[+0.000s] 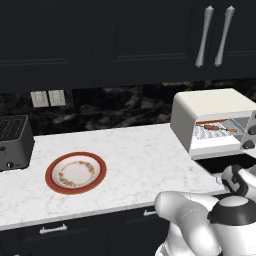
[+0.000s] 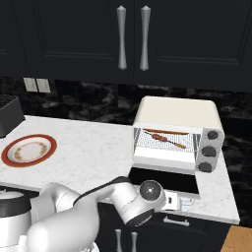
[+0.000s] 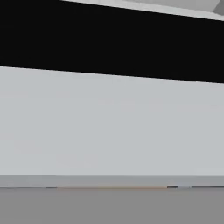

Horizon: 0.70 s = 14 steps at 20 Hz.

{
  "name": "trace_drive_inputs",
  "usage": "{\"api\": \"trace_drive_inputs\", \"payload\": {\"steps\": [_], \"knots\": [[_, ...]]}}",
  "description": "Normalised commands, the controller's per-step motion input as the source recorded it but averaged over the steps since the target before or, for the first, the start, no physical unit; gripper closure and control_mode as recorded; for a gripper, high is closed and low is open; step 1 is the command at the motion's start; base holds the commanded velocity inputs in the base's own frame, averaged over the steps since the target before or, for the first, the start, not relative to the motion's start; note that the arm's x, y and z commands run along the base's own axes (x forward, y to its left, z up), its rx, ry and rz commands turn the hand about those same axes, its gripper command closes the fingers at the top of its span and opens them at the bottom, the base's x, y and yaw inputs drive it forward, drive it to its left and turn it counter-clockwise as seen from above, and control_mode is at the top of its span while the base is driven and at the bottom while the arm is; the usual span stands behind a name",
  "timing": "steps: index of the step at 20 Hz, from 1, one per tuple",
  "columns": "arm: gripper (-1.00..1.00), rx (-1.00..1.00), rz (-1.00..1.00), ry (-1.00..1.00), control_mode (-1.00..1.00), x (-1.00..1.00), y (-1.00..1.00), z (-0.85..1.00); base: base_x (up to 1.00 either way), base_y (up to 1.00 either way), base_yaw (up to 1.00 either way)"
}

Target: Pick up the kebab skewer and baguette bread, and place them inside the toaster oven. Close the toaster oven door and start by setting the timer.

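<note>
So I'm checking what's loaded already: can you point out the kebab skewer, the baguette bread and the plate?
kebab skewer point(image 2: 170, 140): right base view, meat chunks mid-stick, inside the oven.
baguette bread point(image 2: 165, 131): right base view, middle of the loaf, behind the skewer.
plate point(image 1: 52, 168): left base view, red rim, left side.

White marble worktop point(image 1: 135, 160) carries a red-rimmed plate point(image 1: 75, 172), nothing on it. Dark-grey slot toaster point(image 1: 14, 141) at far left. Black cabinets point(image 1: 100, 35) above, silver handles point(image 1: 214, 36).

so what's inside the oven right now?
Inside the oven, on the wire rack: the baguette at the back, the skewer in front. The door is folded down flat. The rack's underside is hidden.
</note>
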Motion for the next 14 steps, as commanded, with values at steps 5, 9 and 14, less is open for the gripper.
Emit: {"api": "trace_drive_inputs", "payload": {"steps": [5,9,14], "knots": [[-1.00,0.07,0.00,0.00,-1.00,0.66,0.26,0.47,0.00,0.00,0.00],[-1.00,0.04,0.00,0.00,-1.00,0.81,0.26,0.53,0.00,0.00,0.00],[-1.00,0.00,0.00,0.00,-1.00,0.84,0.29,0.49,0.00,0.00,0.00]]}}
